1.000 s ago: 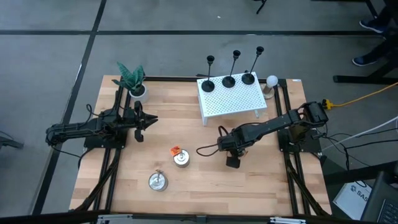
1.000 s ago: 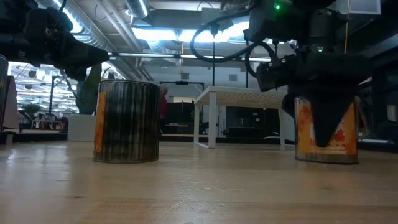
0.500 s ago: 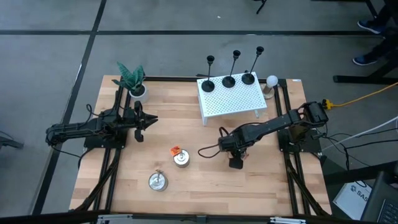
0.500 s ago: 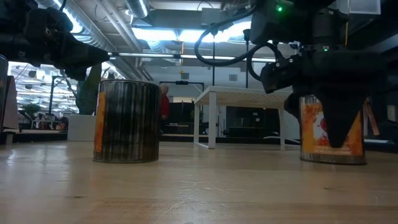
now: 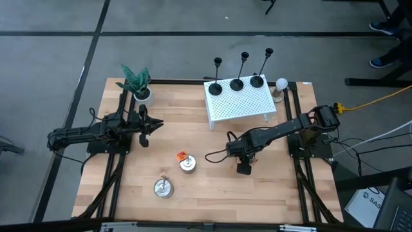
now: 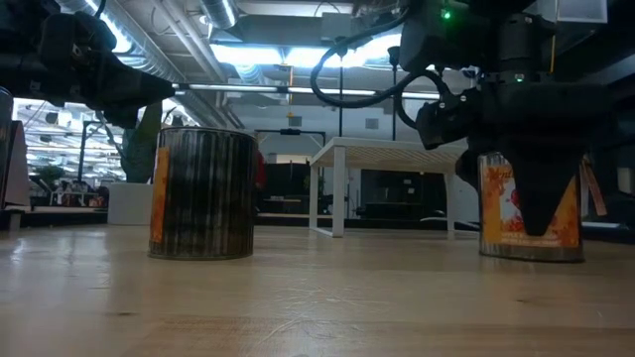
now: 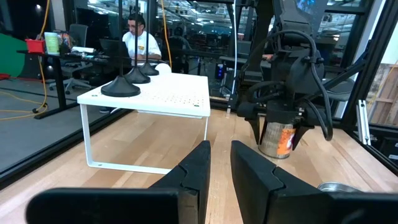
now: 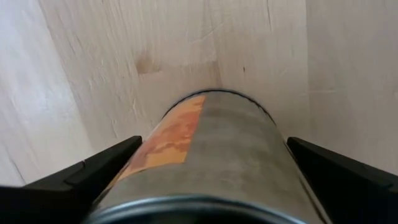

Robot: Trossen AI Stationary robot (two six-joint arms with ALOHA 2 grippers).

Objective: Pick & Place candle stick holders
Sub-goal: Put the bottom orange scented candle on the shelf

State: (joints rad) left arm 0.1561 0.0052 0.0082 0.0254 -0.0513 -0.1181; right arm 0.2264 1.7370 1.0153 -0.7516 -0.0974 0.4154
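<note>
candle stick holders, three, slim matte-black metal, each with a small round flat base, thin upright stem and tiny cup top, of differing heights: first (image 5: 215, 86), second (image 5: 237, 82), third (image 5: 257, 78). they stood in a row along the far edge of a white perforated metal riser shelf (image 5: 241, 106), which sat near the far right corner of the light wooden bench (image 5: 206, 193).

handling, as judged: rigid, light, top-heavy only in the sense that a tall stem tips easily; smooth paint likely slippery. best hold would be low on the stem, just above the base, fingers square to it; the base itself sat too flat on the shelf to pinch.

left gripper (image 5: 154, 125): near the left edge of the bench, clear of everything, fingers nearly together and holding nothing.

right gripper (image 5: 243, 169): over the middle right of the bench, near the shelf's front edge, fingers spread wide to either side of a grey tin can with an orange label (image 8: 211, 155), not closed on it.

other items: two more tin cans toward the near middle, a small potted green plant (image 5: 136, 82) at the far left corner, a white round bulb (image 5: 281, 84) beside the shelf.
</note>
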